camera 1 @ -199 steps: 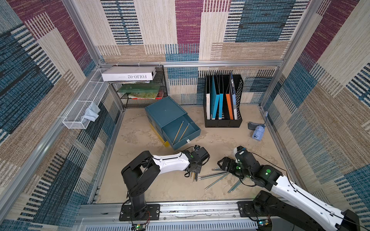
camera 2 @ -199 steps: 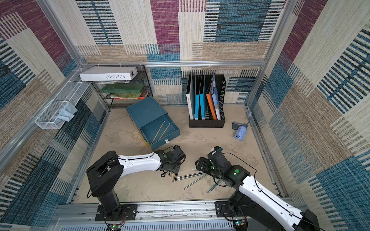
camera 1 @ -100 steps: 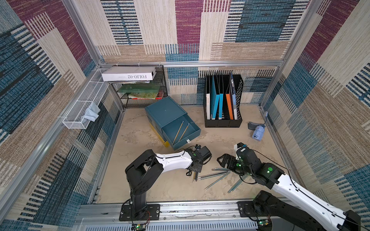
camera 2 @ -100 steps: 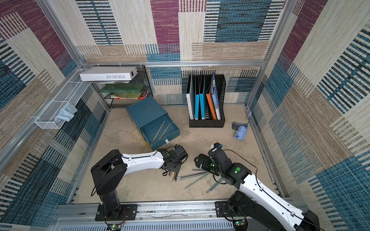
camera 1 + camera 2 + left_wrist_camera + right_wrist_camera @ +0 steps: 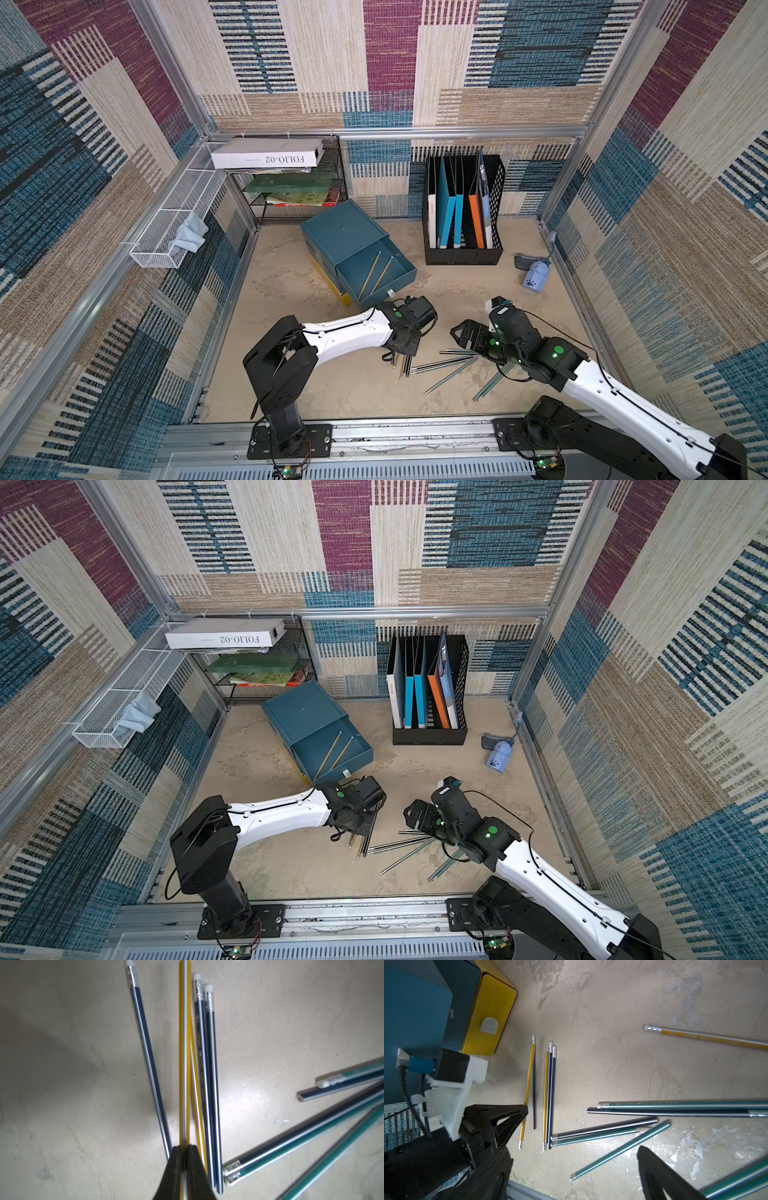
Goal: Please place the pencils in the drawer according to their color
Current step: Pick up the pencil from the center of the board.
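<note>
Drawer (image 5: 352, 273) open, two yellow pencils (image 5: 370, 274) inside

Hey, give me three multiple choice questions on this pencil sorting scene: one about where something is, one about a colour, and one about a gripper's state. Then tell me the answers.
1. Where do the two pencils already put away lie?
A. in the file rack
B. in the open drawer of the blue cabinet
C. in the wire basket

2. What colour is the pencil held by the left gripper?
A. teal
B. dark blue
C. yellow

3. How does the right gripper stand?
A. open, holding nothing
B. shut on a pencil
C. shut on nothing

Answers:
1 B: both top views show them side by side in the pulled-out drawer.
2 C: the left wrist view shows a yellow, silver-striped shaft pinched between the fingertips.
3 A: the right wrist view shows its fingers wide apart above the loose pencils.
</note>
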You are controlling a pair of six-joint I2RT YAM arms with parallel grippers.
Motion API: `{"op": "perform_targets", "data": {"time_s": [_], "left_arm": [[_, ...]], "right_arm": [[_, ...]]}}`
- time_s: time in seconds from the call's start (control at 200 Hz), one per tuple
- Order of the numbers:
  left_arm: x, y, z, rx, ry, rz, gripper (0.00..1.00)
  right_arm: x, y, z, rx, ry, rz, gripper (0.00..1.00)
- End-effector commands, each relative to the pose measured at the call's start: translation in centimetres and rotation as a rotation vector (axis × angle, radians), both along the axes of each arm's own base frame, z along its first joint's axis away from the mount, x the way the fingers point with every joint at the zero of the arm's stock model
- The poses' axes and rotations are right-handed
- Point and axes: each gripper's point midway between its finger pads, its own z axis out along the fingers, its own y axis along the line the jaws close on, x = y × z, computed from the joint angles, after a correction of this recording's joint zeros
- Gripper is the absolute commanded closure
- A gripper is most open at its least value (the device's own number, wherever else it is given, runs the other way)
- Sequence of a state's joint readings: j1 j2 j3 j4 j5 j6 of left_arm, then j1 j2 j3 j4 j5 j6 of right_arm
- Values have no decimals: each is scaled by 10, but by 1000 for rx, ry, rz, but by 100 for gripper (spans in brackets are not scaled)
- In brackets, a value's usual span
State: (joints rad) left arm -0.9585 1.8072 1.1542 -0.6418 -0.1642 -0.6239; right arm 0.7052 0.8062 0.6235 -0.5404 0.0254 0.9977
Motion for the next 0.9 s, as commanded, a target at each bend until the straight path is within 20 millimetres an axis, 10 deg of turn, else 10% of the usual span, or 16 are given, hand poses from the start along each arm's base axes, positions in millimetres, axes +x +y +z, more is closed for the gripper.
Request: {"op": "perform_targets", "data": {"time_s": [0.0, 0.551, 0.897], "left_arm": [[-3, 0, 16, -2, 8, -29, 100], [-37, -36, 76, -176, 40, -214, 100], [-8, -79, 176, -326, -152, -266, 100]], "right_arm": [[0, -1, -2, -10, 0, 5, 2], [3, -2, -7, -7, -1, -8, 2], [3, -3, -6, 4, 1, -14, 2]]}}
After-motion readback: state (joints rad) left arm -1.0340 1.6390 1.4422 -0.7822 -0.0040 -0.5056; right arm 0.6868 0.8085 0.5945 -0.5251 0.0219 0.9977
